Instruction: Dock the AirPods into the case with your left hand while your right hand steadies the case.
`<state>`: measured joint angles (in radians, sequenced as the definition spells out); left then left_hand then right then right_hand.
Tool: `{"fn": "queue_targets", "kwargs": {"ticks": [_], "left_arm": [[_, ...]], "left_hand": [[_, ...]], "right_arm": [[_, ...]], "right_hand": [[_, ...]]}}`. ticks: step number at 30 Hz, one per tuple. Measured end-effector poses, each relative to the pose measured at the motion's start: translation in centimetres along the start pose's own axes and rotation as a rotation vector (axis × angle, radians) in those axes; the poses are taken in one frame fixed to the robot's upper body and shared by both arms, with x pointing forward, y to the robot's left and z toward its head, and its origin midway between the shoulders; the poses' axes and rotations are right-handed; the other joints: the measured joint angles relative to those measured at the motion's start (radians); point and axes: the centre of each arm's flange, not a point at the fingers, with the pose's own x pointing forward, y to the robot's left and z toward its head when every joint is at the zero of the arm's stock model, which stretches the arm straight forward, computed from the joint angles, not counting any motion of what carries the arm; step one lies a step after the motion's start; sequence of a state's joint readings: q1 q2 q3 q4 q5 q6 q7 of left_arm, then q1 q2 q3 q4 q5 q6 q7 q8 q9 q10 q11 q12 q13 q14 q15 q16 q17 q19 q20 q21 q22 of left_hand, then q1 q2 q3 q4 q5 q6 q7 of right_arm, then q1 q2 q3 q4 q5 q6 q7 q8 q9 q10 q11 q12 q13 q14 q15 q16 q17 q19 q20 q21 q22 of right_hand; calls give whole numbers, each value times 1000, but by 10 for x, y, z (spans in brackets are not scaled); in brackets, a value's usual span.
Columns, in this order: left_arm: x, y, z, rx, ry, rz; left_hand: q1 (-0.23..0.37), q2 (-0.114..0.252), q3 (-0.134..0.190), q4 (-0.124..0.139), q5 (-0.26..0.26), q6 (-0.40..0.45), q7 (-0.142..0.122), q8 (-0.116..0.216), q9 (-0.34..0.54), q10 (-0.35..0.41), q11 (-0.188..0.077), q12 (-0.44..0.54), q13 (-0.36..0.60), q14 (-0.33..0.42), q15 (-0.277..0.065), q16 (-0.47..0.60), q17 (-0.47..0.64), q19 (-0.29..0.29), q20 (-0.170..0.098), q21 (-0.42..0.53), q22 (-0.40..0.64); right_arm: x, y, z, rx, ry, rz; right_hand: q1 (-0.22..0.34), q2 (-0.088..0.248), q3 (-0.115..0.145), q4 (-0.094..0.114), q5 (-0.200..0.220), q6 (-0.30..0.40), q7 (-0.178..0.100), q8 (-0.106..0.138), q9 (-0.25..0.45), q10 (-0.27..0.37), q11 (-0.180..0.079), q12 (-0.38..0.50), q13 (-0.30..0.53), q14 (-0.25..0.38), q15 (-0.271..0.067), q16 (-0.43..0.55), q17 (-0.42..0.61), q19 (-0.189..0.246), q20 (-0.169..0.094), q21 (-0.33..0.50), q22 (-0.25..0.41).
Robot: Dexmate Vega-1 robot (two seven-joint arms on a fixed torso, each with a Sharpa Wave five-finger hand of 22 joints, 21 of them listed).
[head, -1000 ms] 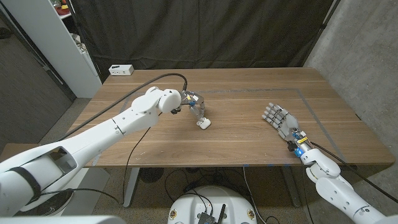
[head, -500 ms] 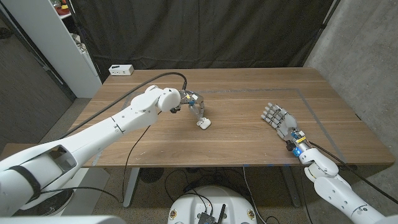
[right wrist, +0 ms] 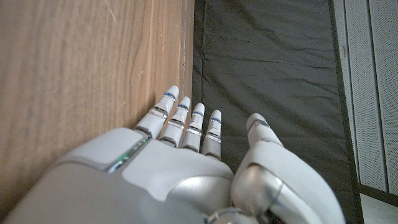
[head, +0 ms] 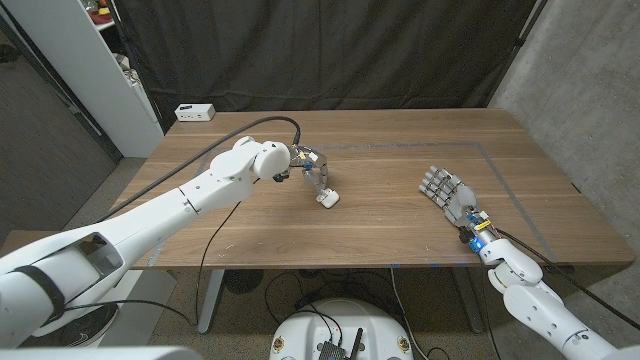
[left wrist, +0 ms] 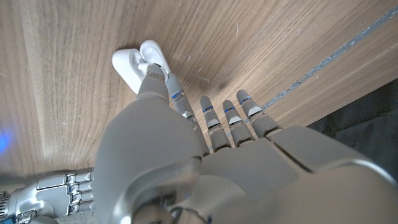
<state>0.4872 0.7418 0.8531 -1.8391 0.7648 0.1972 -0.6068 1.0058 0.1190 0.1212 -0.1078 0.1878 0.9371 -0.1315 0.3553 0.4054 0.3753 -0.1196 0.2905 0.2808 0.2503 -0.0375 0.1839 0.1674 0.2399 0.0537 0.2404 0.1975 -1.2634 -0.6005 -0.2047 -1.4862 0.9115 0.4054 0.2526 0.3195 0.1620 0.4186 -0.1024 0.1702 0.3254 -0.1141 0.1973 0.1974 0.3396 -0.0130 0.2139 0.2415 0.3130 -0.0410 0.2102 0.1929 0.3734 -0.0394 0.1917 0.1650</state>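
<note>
Wooden counter with a visible grain carries the work area; a thin pale line runs along its right and far parts. Nearest the robot, the right hand stands on the right side of the counter, fingers straight and close together, holding nothing. It is well apart from the case.

Toward the middle of the counter sits one small white rounded charging case. In the left wrist view its lid stands open beside the body. Whether any earbud lies inside cannot be told.

The left hand is just behind the case, reaching down to it. In the left wrist view the thumb and index fingertips touch the case at the open lid, while the other fingers extend straight along the counter, apart from it. Whether the hand holds an earbud cannot be told.

On the counter's far left corner rests one white rectangular box. A black curtain hangs behind.
</note>
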Motion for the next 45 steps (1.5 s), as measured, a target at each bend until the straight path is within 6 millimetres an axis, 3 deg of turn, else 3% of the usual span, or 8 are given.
{"fn": "queue_targets", "kwargs": {"ticks": [34, 40, 43, 45], "left_arm": [[3, -1, 8, 0, 5, -26], [1, 1, 10, -1, 4, -21], [1, 1, 9, -2, 10, -20], [-1, -2, 15, -1, 0, -20]], "left_hand": [[0, 0, 2, -7, 0, 0, 0, -2, -1, 0, 0, -6, 5, 0, 0, 0, 0, 0, 0, 0, 0], [0, -1, 2, -7, -3, 5, 5, -3, -1, 0, 0, -6, 5, 0, 0, 0, 3, 0, 0, 0, 0], [0, -1, 2, -7, -4, 5, 5, -4, -1, 0, 0, -6, 5, 0, 0, 0, 3, 0, 0, 0, 0], [0, -1, 2, -7, -4, 5, 5, -4, -1, 0, 0, -8, 5, 0, 0, 0, 3, 0, 0, 0, 0]], "right_arm": [[-2, -5, -3, 13, -12, -6], [-2, -1, -2, 3, -7, 12], [-2, 5, 4, -13, -5, 44], [0, 13, 4, -129, 37, 69]], "right_hand": [[-4, 4, 0, 0, 0, 0, 0, 0, 0, 0, 0, 0, 0, 0, 0, 0, 0, 0, 0, 0, 0], [-16, 8, 2, 9, 1, 19, -8, 8, 0, 8, -8, 0, 0, 43, -3, 19, 10, 23, 27, 5, 5], [0, 11, 18, -7, 8, 38, -20, 12, 0, 24, -17, 4, 0, 46, 0, 19, 8, 23, 27, 5, 5], [19, 11, 28, -16, 8, 48, -29, 16, 0, 44, -28, 12, 0, 46, 0, 19, 8, 23, 27, 5, 5]]}}
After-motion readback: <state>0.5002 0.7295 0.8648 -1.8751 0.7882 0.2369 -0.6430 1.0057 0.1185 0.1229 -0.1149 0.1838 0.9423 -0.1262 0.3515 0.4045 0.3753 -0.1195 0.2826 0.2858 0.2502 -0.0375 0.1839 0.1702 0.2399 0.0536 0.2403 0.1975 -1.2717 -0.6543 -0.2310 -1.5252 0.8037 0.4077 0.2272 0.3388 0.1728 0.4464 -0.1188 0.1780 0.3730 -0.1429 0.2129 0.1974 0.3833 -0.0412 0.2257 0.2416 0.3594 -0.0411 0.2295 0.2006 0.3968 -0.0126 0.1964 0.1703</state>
